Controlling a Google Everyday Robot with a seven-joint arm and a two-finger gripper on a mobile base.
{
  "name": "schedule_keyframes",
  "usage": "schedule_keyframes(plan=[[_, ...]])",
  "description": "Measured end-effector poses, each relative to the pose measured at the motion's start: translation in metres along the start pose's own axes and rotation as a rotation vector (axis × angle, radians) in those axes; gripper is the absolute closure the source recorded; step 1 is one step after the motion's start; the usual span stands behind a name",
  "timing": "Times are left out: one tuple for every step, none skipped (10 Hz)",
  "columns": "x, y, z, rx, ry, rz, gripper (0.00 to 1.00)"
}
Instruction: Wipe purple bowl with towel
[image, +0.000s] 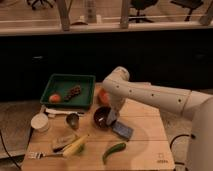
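The purple bowl (101, 118), small, round and very dark, sits on the wooden table (145, 145) near its middle. My gripper (111, 118) reaches down from the white arm (145, 95) and sits at the bowl's right rim, just inside it. A pale grey-white bit shows at the gripper's tip. I cannot tell whether this is the towel. No towel lies apart on the table.
A flat blue-grey pad (122, 130) lies right of the bowl. A metal cup (73, 120) and a white cup (40, 122) stand to its left. A green tray (69, 89) is behind, an orange fruit (102, 95) beside it. A banana (75, 146), a green pepper (114, 151) and a fork (42, 155) lie in front.
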Motion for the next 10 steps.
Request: schedule_keyframes(plan=[[0.003,-0.013,-0.001,0.006,0.004,-0.003,1.00],[0.002,-0.023,-0.001,0.009,0.007,-0.010,1.00],[-0.002,-0.038,-0.002,0.014,0.010,-0.028,1.00],[-0.006,-0.052,-0.003,0.021,0.010,-0.051,1.00],[-0.014,-0.063,-0.004,0.027,0.007,-0.085,1.00],[-0.023,-0.068,-0.005,0.035,0.004,-0.117,1.00],[-0.031,-0.068,-0.006,0.040,0.001,-0.137,1.00],[-0.045,-0.065,-0.006,0.043,-0.008,-0.166,1.00],[-0.052,-0.063,-0.005,0.041,-0.013,-0.178,1.00],[-0.063,-0.058,-0.003,0.040,-0.023,-0.191,1.00]])
